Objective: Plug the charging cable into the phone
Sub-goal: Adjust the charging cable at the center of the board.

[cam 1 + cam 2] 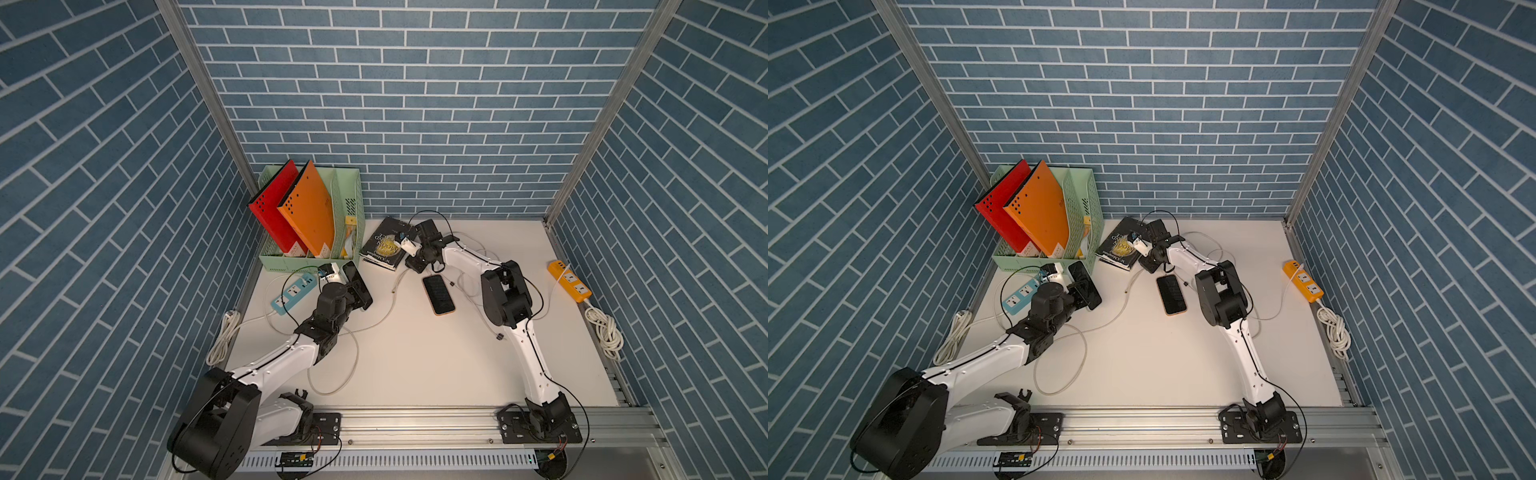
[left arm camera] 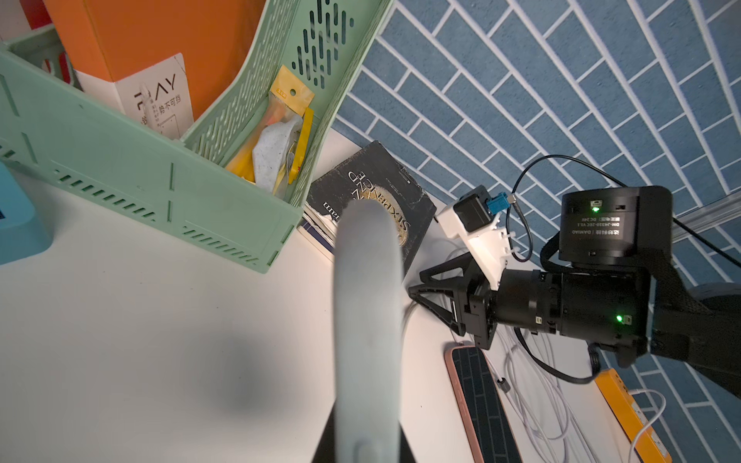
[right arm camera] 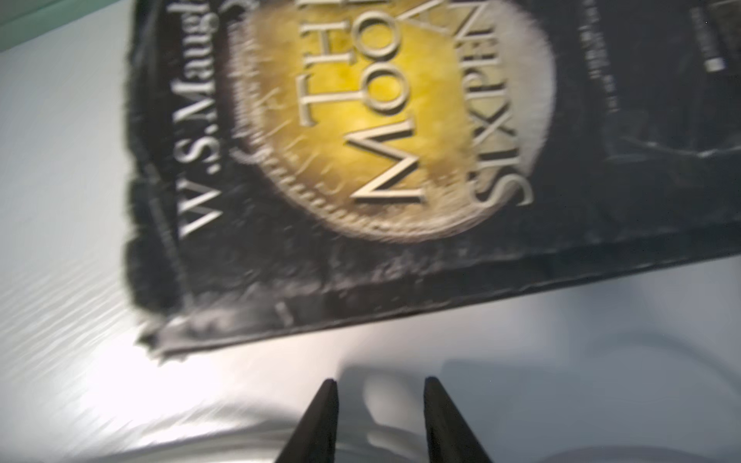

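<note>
The book [image 3: 361, 160] cover reads "W.S. Maugh", "THE MOON" and "SIXPEN", blurred and cut off. The phone [image 1: 438, 295] lies flat on the worktop [image 1: 415, 365], unplugged. A cable [image 1: 392, 291] end lies near it, apart. My right pincer [image 3: 379, 385] is slightly spread and empty by the book's edge. My left pincer [image 1: 361, 289] is closed on another phone, and a pale blur hides its tips in the wrist view.
</note>
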